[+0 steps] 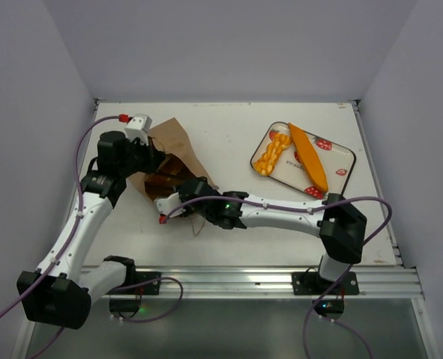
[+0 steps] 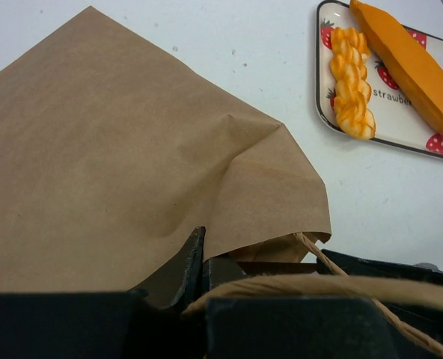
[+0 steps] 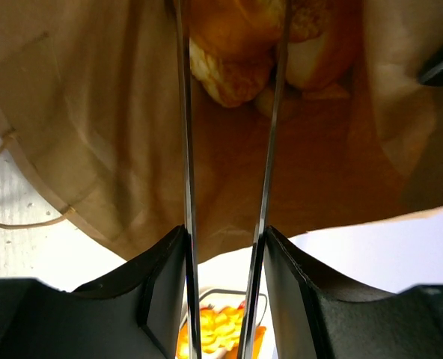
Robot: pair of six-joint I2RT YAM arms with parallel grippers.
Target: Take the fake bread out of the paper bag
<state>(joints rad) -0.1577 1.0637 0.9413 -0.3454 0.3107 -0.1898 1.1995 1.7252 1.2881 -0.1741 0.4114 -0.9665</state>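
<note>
The brown paper bag [image 1: 173, 146] lies on its side at the left of the table, mouth toward the arms. My left gripper [image 1: 148, 158] is shut on the bag's upper edge [image 2: 206, 187] and holds the mouth up. My right gripper [image 3: 223, 247] is part open on metal tongs [image 3: 185, 112], whose two arms stand apart and reach into the bag [image 3: 79, 112]. Deep inside, between and beyond the tong tips, lie glossy golden rolls of fake bread [image 3: 233, 71]. Out of the bag, a long baguette [image 1: 309, 157] and a braided piece [image 1: 272, 153] rest on the tray.
The strawberry-print tray [image 1: 289, 173] sits at the back right, also in the left wrist view [image 2: 401, 131]. The bag's string handle [image 2: 334, 265] loops over my left gripper. My right arm [image 1: 281, 213] stretches across the table's front. Walls close in on three sides.
</note>
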